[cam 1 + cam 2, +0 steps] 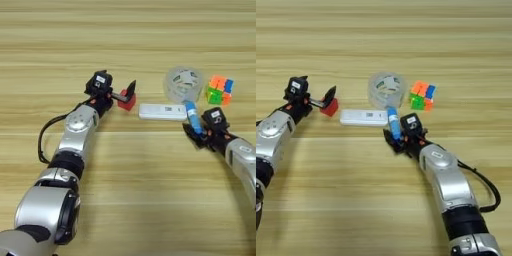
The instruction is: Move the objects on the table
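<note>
Bench (60,30) carried a loose cluster of small objects right of centre. Left end effector (126,96) was at the red cube (128,102), one black finger (131,90) standing over the cube's top; the fingers had not closed on it. Right end effector (394,136) was still closing on the blue tube with white middle band, fingers around its near half, tube lying nearly flat with its tip toward the clear tape roll (387,89).

Long flat white bar (363,117) lay flat between the cube and the tube, just beside both. Multicoloured puzzle cube (220,90) sat just right of the tape roll, untouched.

Handling, as judged:
- Red cube: light, rigid, flat faces; take across two opposite sides.
- Blue tube: light, round, probably slick (may swivel in a two-finger pinch); hold near the middle.
- White bar: low profile, awkward to pinch from above; take across the narrow width near mid-length.
- Puzzle cube: rigid but its layers may turn; grip square on opposite faces.
</note>
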Available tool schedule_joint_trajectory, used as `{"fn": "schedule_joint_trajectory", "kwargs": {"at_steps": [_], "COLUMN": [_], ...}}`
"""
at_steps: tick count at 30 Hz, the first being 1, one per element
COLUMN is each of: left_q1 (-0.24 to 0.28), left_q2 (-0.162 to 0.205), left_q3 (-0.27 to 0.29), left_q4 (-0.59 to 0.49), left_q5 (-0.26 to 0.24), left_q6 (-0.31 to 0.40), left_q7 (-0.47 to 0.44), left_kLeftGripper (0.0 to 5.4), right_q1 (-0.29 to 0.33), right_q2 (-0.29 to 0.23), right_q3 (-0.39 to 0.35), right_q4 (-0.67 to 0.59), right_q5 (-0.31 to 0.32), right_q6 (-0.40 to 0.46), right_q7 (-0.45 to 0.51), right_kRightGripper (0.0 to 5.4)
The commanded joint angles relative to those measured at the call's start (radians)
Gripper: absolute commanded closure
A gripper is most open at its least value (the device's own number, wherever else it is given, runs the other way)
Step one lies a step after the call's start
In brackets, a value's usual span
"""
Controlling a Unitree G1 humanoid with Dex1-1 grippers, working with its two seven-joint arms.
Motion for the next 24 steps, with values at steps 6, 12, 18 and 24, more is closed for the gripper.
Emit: {"fn": "schedule_joint_trajectory", "kwargs": {"at_steps": [6,12,18,24], "left_q1": [0.005,0.006,0.008,0.008], "left_q2": [0.005,0.006,0.005,0.006], "left_q3": [-0.002,-0.002,-0.002,-0.001], "left_q4": [-0.010,-0.014,-0.018,-0.018], "left_q5": [-0.008,-0.009,-0.009,-0.009], "left_q6": [0.016,0.017,0.017,0.016], "left_q7": [-0.006,-0.007,-0.007,-0.007], "left_kLeftGripper": [0.00,0.00,0.00,0.00], "right_q1": [0.032,0.031,0.031,0.029], "right_q2": [-0.015,-0.013,-0.013,-0.014], "right_q3": [0.010,0.007,0.007,0.003], "right_q4": [0.014,0.015,0.011,0.008], "right_q5": [-0.022,-0.020,-0.022,-0.033], "right_q6": [0.032,0.029,0.027,0.017], "right_q7": [-0.003,-0.005,-0.005,-0.021], "right_kRightGripper": [2.76,3.39,3.90,3.99]}}
